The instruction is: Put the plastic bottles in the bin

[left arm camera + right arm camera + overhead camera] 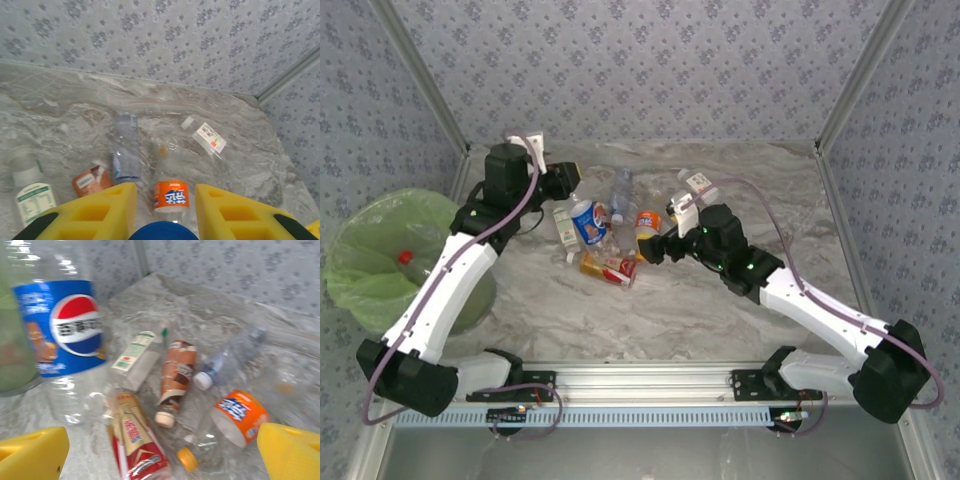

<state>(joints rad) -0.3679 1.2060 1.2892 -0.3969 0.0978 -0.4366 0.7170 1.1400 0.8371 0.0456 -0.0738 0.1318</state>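
- Left gripper (pixel 166 187): closed on the blue-labelled bottle (pixel 65 327), which is held roughly upright at the left side of the bottle cluster.
- Right gripper (pixel 162 440): jaws spread wide, nothing held, positioned high at the right side of the cluster.
- Lying on the marbled table (pixel 720 310): red-labelled bottle (pixel 135 440), brown-labelled bottle (pixel 177 372), orange-labelled bottle (pixel 240 415). A white-labelled clear bottle (pixel 207 137) is set nearer the back wall.
- Bin (pixel 360 235): green-lined, beside the table's left edge, well apart from the cluster. A red-capped bottle (pixel 405 258) is seen inside.
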